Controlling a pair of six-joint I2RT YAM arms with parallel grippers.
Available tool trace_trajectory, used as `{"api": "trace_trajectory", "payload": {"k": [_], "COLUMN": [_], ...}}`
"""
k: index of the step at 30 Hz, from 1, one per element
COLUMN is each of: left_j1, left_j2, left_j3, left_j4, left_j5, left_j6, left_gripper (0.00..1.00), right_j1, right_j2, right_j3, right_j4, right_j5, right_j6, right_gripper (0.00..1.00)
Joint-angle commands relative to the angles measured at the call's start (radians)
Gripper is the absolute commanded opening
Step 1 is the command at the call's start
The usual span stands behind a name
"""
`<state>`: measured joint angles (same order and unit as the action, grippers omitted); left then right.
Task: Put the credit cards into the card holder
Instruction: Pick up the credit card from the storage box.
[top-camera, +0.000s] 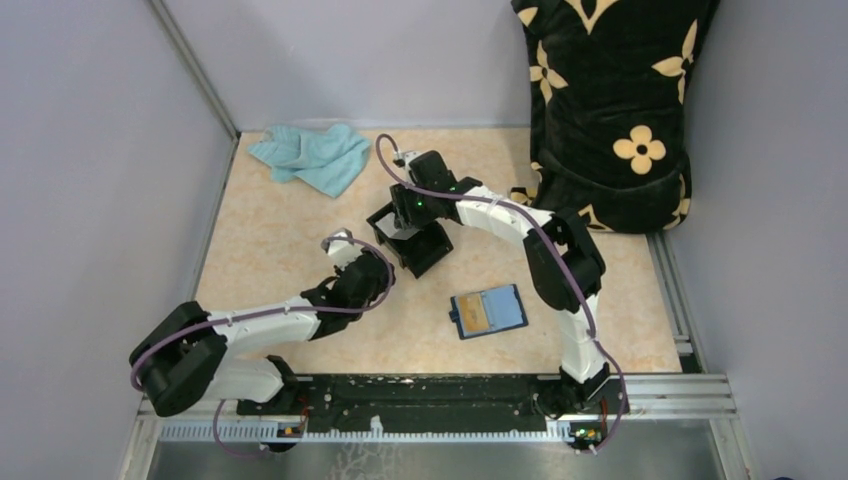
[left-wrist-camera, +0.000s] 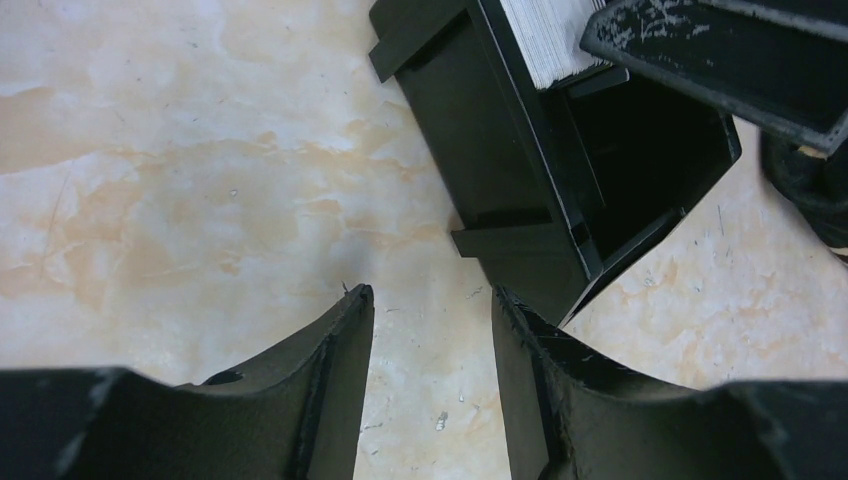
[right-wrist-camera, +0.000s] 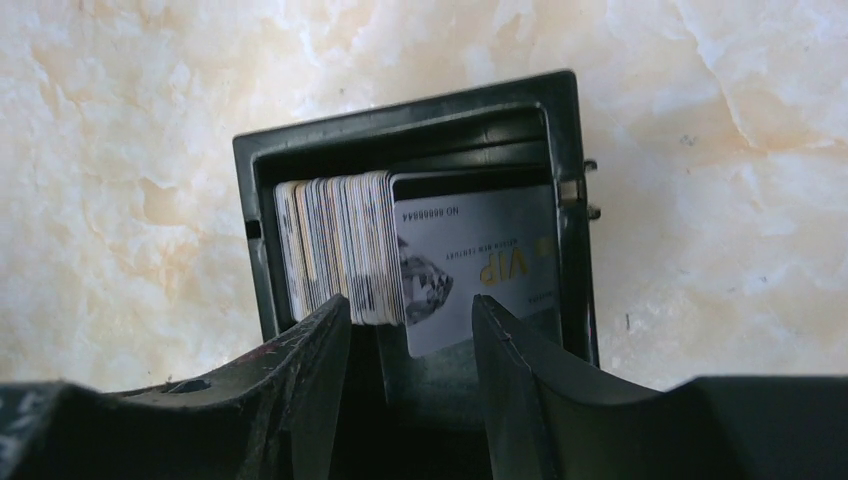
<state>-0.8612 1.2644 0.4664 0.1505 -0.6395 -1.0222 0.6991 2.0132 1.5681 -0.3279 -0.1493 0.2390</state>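
Credit cards (right-wrist-camera: 340, 255): a packed stack, pale with dark stripes along the edges, standing on edge inside an open-topped black box (right-wrist-camera: 400, 130) near the middle of the table (top-camera: 280, 240). One grey card marked VIP (right-wrist-camera: 490, 265) leans away from the stack's end with its face turned up. Right gripper (right-wrist-camera: 412, 345): directly above the box, jaws parted with a clear gap and holding nothing; the gap sits over the seam between the stack's end and the leaning card. The stack builds along the same line on which the jaws close, so judged from here a straight descent would bring one finger to each face of an end card. Left gripper (left-wrist-camera: 432, 330): jaws apart, empty, bare table between them, just off the box's corner on the side toward the near edge and not over the cards; the right arm is the nearer. Card holder (top-camera: 488, 312): light blue with a navy rim, lying flat toward the table's near edge on the right arm's side, apart from the box; a paler patch on its upper face is too small to identify.
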Motion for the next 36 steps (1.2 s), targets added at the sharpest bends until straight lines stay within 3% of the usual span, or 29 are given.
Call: {"api": "trace_trajectory", "payload": {"k": [1, 13, 26, 36], "left_j1": [0.017, 0.124, 0.213, 0.229], "left_j2": [0.029, 0.152, 0.329, 0.331], "left_j3": [-0.007, 0.058, 0.173, 0.167], "left_j4": [0.077, 0.145, 0.174, 0.182], "left_j5": [0.056, 0.171, 0.288, 0.305], "left_j6": [0.051, 0.088, 0.135, 0.135], "left_gripper": [0.54, 0.53, 0.53, 0.52], "right_j1": [-0.035, -0.055, -0.033, -0.01], "right_j2": [0.022, 0.084, 0.056, 0.009], "right_j3": [0.062, 0.073, 0.049, 0.05], "right_j4": [0.074, 0.066, 0.065, 0.047], "right_j5": [-0.097, -0.228, -0.237, -0.216], "right_j6": [0.022, 0.059, 0.075, 0.074], "right_gripper": [0.49, 0.47, 0.31, 0.25]}}
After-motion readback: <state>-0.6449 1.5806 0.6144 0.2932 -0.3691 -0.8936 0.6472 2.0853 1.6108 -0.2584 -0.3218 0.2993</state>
